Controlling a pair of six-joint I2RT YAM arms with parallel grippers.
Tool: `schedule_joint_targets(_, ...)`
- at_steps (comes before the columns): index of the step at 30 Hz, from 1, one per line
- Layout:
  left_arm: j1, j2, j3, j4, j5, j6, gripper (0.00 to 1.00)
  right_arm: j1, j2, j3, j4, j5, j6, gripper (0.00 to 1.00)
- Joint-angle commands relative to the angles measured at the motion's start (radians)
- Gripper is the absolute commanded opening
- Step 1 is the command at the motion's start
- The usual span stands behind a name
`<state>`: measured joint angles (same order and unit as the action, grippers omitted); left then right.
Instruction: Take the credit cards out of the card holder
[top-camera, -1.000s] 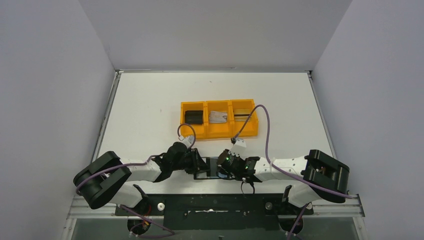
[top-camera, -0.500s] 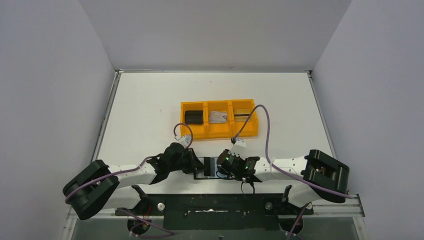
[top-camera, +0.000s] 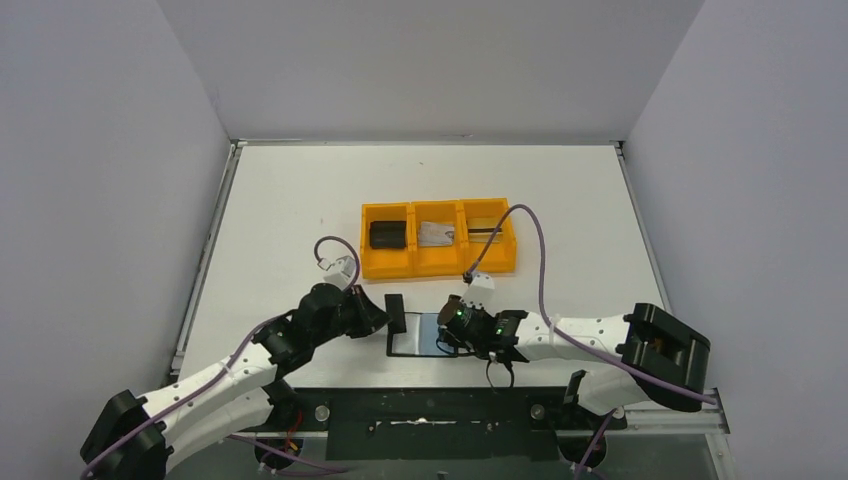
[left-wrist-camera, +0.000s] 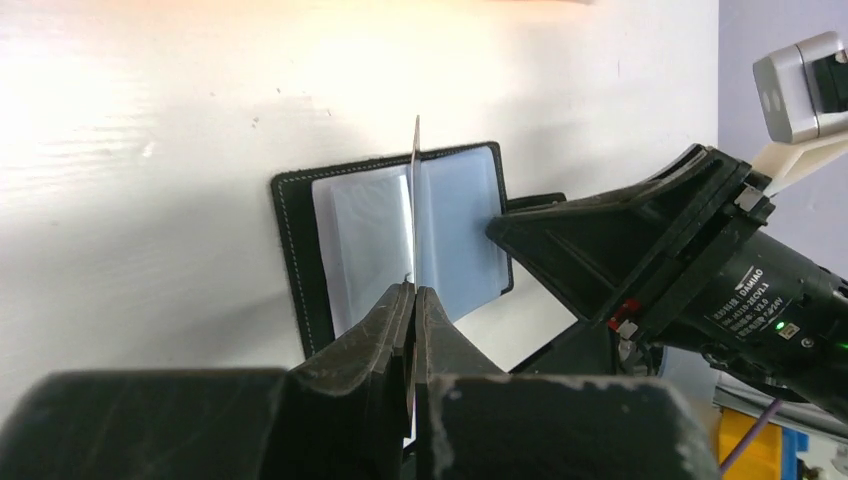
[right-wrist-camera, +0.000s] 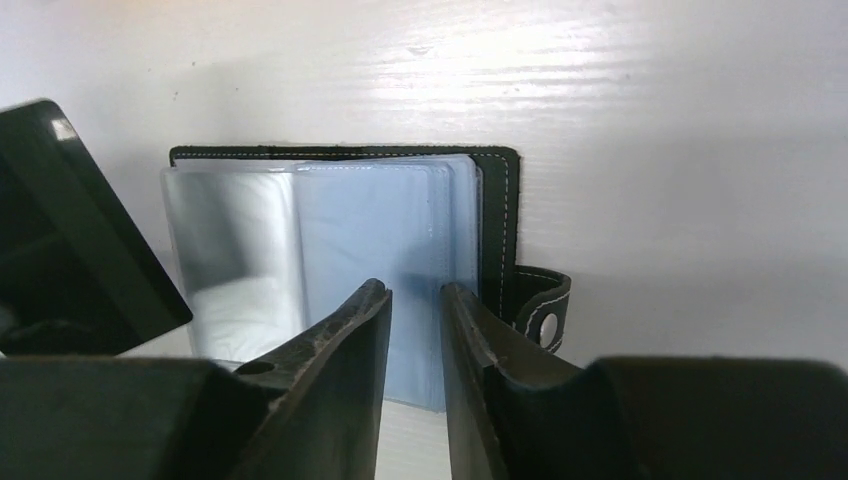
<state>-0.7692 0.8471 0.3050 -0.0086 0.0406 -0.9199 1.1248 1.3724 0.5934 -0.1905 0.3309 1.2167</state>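
The card holder (top-camera: 425, 337) lies open on the table near the front edge, its shiny blue-grey pockets up; it also shows in the left wrist view (left-wrist-camera: 375, 240) and the right wrist view (right-wrist-camera: 330, 230). My left gripper (top-camera: 384, 316) (left-wrist-camera: 413, 290) is shut on a thin dark card (top-camera: 396, 312), seen edge-on (left-wrist-camera: 416, 190) above the holder and as a black slab (right-wrist-camera: 75, 230) at its left. My right gripper (top-camera: 452, 328) (right-wrist-camera: 415, 292) hangs low over the holder's right page, jaws slightly apart and empty. A silvery-grey card (top-camera: 436, 234) and a gold card (top-camera: 487, 232) lie in the orange tray.
The orange three-compartment tray (top-camera: 438, 262) stands just beyond the holder, with a chunky black block (top-camera: 388, 234) in its left compartment. The holder's snap tab (right-wrist-camera: 540, 305) sticks out on the right. The black mounting rail (top-camera: 430, 405) runs along the near edge.
My left arm has moved a little to the left and up, lifting the dark card up from the holder. My right gripper has stayed over the holder.
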Motion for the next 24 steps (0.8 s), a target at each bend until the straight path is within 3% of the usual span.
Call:
schedule_joint_targets(1,0.024,-0.053,0.079,-0.124,-0.061,0.056,0.00,0.020,-0.040,0.099,-0.024,0.041,-0.119,0.34)
schedule_joint_targets(5,0.033,-0.069,0.095,-0.165,-0.084,0.065,0.00,0.050,0.027,0.209,-0.158,0.110,-0.124,0.50)
schedule_joint_targets(12,0.036,-0.157,0.095,-0.224,-0.155,0.052,0.00,0.092,0.236,0.386,-0.400,0.206,-0.028,0.55)
schedule_joint_targets(16,0.039,-0.213,0.096,-0.267,-0.187,0.052,0.00,0.120,0.340,0.446,-0.510,0.243,0.035,0.49)
schedule_joint_targets(19,0.042,-0.233,0.095,-0.281,-0.196,0.054,0.00,0.125,0.396,0.464,-0.550,0.252,0.061,0.37)
schedule_joint_targets(24,0.044,-0.221,0.097,-0.280,-0.186,0.059,0.00,0.119,0.390,0.423,-0.443,0.224,0.021,0.26)
